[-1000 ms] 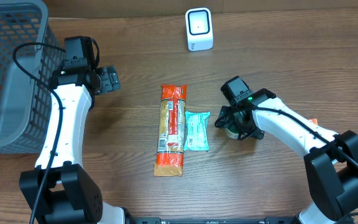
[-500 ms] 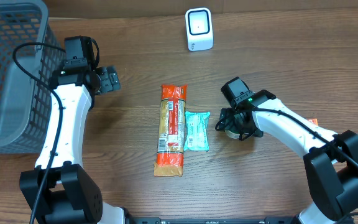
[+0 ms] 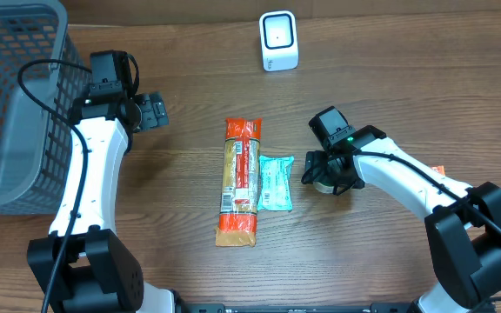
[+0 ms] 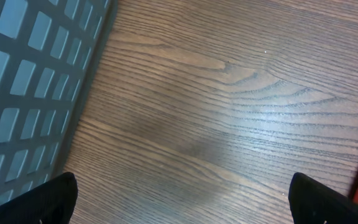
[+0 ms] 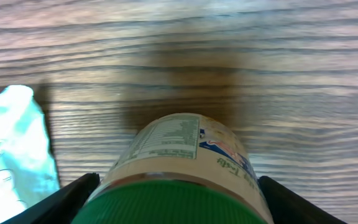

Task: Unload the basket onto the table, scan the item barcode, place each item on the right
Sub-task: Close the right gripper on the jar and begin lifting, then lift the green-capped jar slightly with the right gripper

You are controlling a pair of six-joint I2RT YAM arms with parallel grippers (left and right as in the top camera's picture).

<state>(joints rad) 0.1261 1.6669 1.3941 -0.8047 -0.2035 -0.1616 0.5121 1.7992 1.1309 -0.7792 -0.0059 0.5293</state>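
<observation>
A jar [image 5: 185,146] with a green lid and a printed label stands on the wooden table just right of centre, and shows in the overhead view as a pale jar [image 3: 321,186] under the arm. My right gripper [image 5: 178,190] comes down over it, its fingers [image 5: 73,196] pressed against both sides of the jar, which still rests on the table. The white scanner [image 3: 278,41] stands at the back centre. My left gripper [image 3: 153,111] hangs open beside the basket with only bare wood between its fingertips [image 4: 55,199].
A grey mesh basket [image 3: 11,104] fills the back left. A long orange snack packet [image 3: 240,181] and a teal pouch [image 3: 275,183] lie side by side in the middle, the pouch just left of the jar. A small orange thing [image 3: 439,170] peeks out by the right arm.
The right gripper's jaws have narrowed onto the jar's sides. The left arm and the other items have not moved.
</observation>
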